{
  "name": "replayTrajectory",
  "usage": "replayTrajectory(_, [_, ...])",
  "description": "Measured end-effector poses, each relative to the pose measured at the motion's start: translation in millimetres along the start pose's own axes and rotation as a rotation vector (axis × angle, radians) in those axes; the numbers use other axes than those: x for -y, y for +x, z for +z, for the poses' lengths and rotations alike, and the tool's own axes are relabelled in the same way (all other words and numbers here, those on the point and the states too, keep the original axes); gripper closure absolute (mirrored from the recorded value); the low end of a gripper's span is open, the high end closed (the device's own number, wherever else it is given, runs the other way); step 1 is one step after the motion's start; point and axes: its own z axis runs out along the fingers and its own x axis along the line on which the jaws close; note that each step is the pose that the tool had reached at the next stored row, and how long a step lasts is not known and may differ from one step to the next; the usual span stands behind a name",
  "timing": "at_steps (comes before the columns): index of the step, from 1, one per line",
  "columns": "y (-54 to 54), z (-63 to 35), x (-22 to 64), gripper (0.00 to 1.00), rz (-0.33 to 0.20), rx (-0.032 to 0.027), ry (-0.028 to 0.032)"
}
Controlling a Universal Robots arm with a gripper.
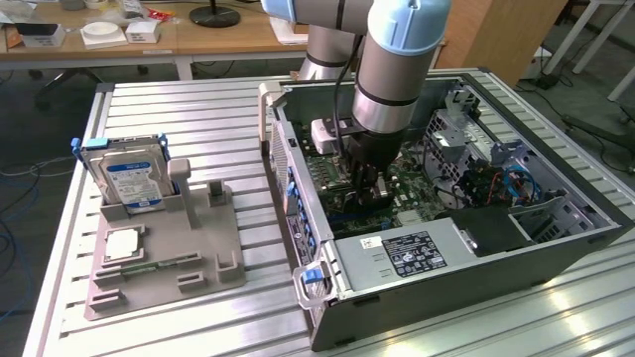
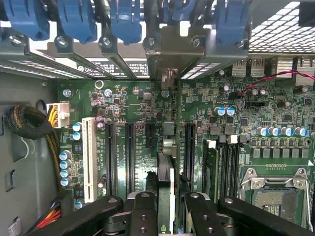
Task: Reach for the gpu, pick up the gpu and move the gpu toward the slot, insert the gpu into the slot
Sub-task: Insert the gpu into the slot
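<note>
We see two views. The exterior view looks down at a slant from above and some way off, taking in the ribbed metal counter point(image 1: 198, 111), an open computer case point(image 1: 555, 245) lying on its side, the robot arm point(image 1: 397, 67) reaching into it, and desks behind. The wrist view sits on the arm inside the case, close to the green motherboard point(image 2: 142, 105), facing straight at it, with the black tool point(image 2: 167, 216) at its near edge. Both views share the motherboard point(image 1: 417, 195) and the tool point(image 1: 365, 192) above it.
</note>
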Motion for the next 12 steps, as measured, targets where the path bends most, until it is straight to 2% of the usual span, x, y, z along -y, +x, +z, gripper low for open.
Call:
replayTrajectory(6, [0.0,0.8,-1.0,0.74,0.0,-0.0002,0.0001])
replayTrajectory(9, [0.3,3.9,-4.9,0.74,-0.002,-0.0012,0.0012])
replayTrajectory(12, [0.5,6.4,-5.1,0.74,-0.002,-0.0009,0.0014])
